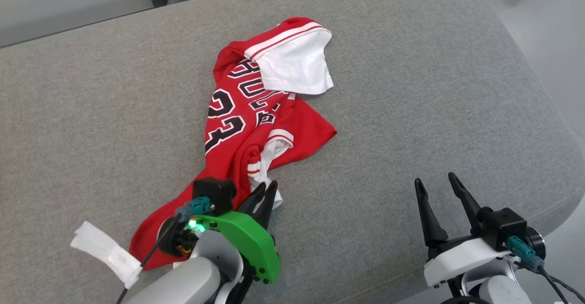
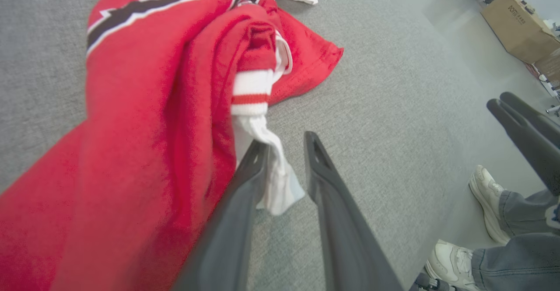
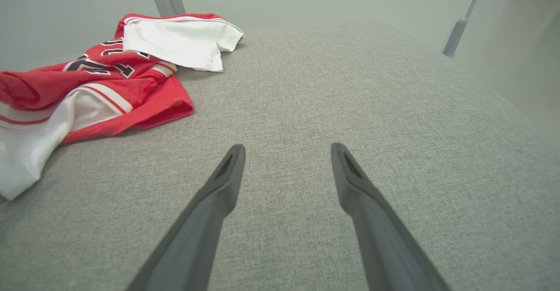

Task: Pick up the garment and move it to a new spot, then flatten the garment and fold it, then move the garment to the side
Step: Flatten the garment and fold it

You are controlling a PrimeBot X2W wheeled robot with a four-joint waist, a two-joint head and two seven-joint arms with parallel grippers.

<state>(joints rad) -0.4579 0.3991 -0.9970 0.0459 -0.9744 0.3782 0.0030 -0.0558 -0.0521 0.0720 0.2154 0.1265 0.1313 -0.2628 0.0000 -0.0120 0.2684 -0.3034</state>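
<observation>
The step in hand looked like flattening: getting hold of the garment so it could be spread out. Nearest the robot, the left tool (image 2: 286, 141) sat low over the grey padded worktop (image 1: 411, 89) at the near end of the red basketball jersey (image 1: 237, 130). Its fingers stood a narrow gap apart, with the white hem (image 2: 271, 186) of the jersey between them. The cloth lay against one finger, with a slit of worktop showing beside the other. Whether it was truly pinched could not be told. The right tool (image 1: 435, 180) hung over bare worktop well apart from the jersey, spread wide and holding nothing.

Beyond the left tool, the jersey lay crumpled and twisted, running away toward the middle of the worktop. Its number faced up, and a white-lined part was turned out at the far end.

The next move called for a firm pinch on that hem before any pull, since a thin edge could slip free.
</observation>
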